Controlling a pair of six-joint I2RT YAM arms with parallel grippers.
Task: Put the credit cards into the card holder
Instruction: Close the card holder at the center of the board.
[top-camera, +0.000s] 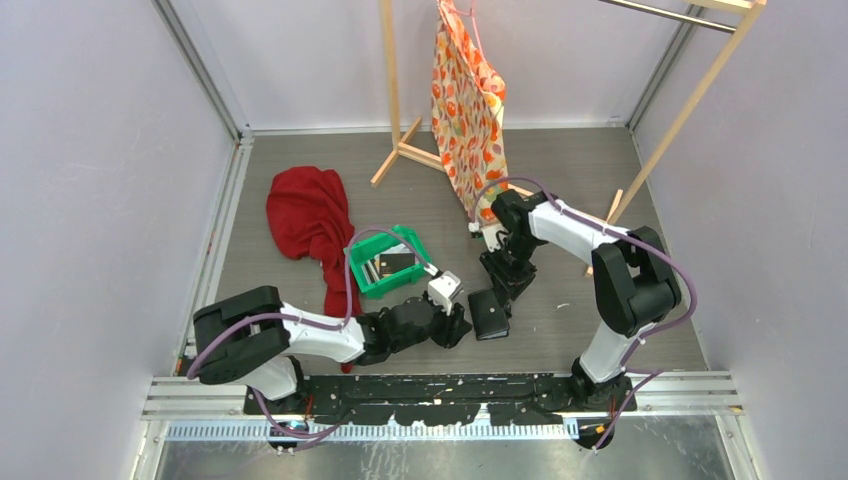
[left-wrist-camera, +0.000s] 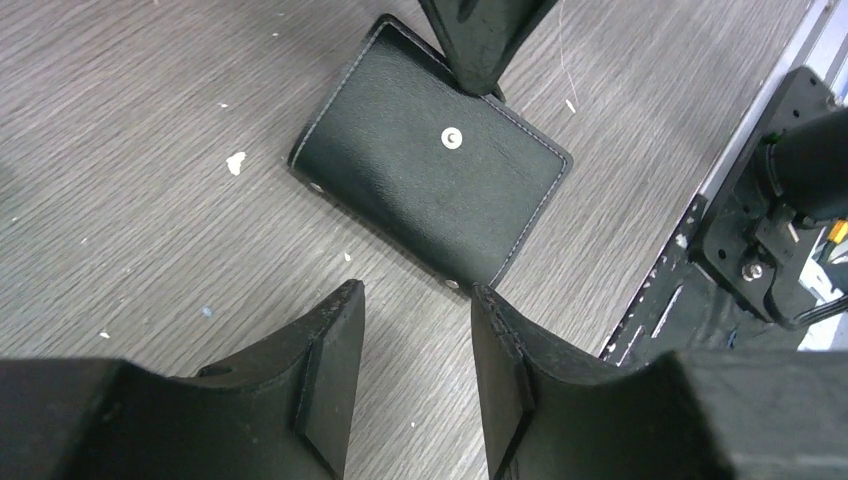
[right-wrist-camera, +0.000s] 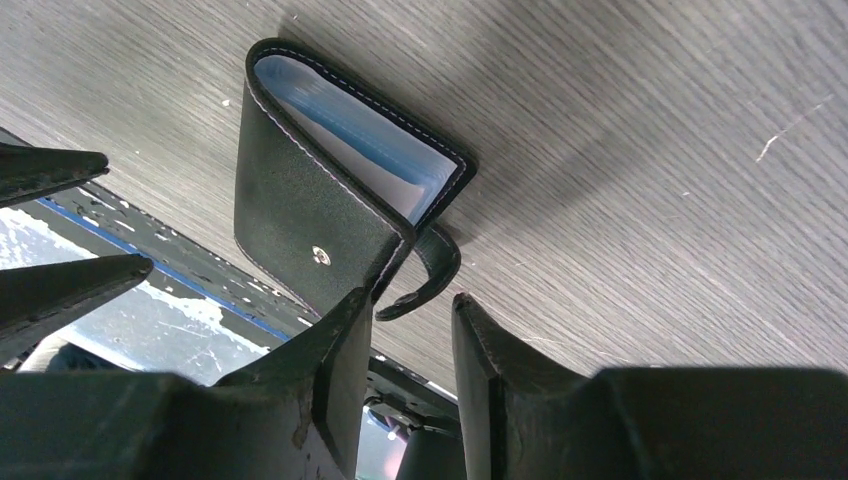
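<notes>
a green tray (top-camera: 365, 285) is seen holding the credit cards (top-camera: 392, 264), a dark one uppermost. the card holder (left-wrist-camera: 430, 195), black stitched leather with a metal snap, is laid folded on the grey wood-grain table (left-wrist-camera: 120, 150), with its tab loose and pale blue lining shown. the left gripper (left-wrist-camera: 415, 295) and right gripper (right-wrist-camera: 408, 300) are held spread at either end of it, with nothing pinched.
</notes>
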